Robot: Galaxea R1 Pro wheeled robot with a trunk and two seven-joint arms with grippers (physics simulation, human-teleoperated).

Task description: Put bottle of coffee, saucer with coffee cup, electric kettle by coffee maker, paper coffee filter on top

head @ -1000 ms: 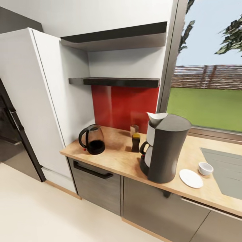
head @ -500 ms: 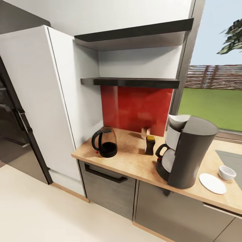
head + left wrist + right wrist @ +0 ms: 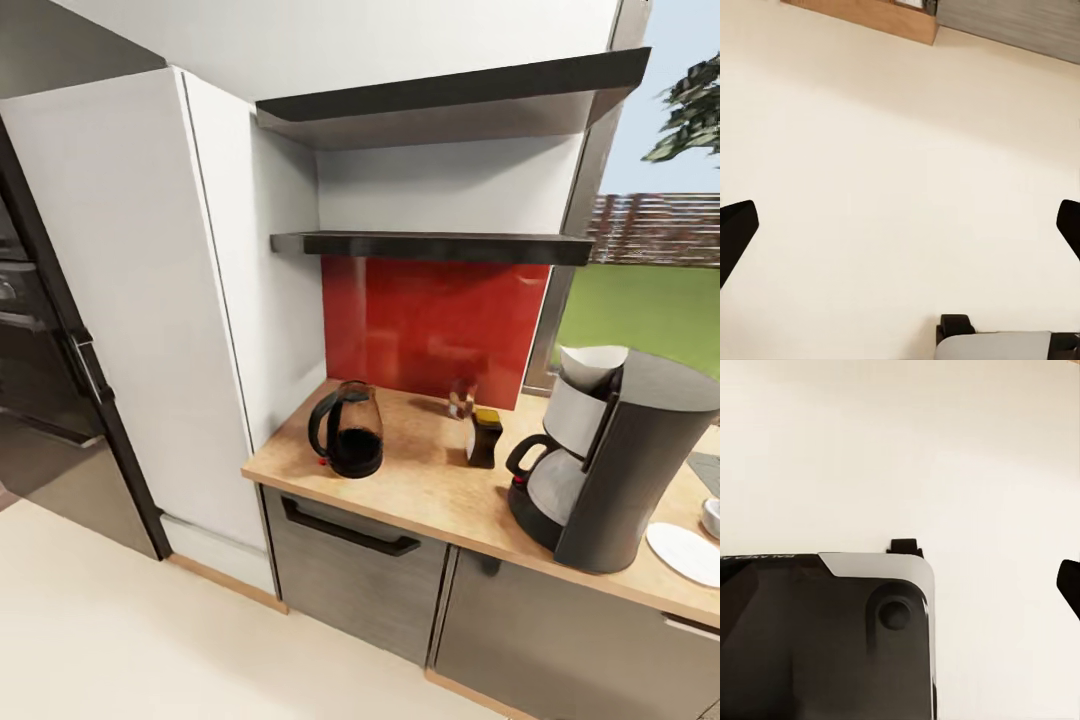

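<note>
Black fingertips (image 3: pixel 735 232) — glossy black base (image 3: pixel 817 637), grey-edged, round screw.

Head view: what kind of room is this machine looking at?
A home kitchen, by the look of it: a wooden countertop carrying a coffee maker and an electric kettle, with a built-in oven beside it.
</note>
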